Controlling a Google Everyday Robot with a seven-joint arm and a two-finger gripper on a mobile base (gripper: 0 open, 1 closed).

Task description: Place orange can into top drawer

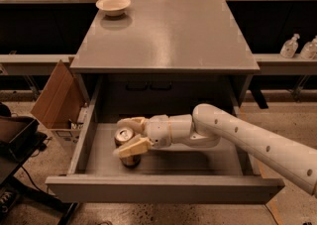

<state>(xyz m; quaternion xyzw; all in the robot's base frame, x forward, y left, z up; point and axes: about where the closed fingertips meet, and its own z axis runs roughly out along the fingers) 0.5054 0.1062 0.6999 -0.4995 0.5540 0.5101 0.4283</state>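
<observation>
The orange can stands upright on the floor of the open top drawer, in its left half. My gripper reaches in from the right, low inside the drawer. Its two cream fingers sit on either side of the can and are wide open. The can's silver top shows between the fingers, and its base shows below the near finger. My white arm crosses the drawer's right side.
A cream bowl sits at the back left of the grey cabinet top. An open cardboard box stands left of the cabinet. A black case is at the far left. Clear bottles stand on a shelf at right.
</observation>
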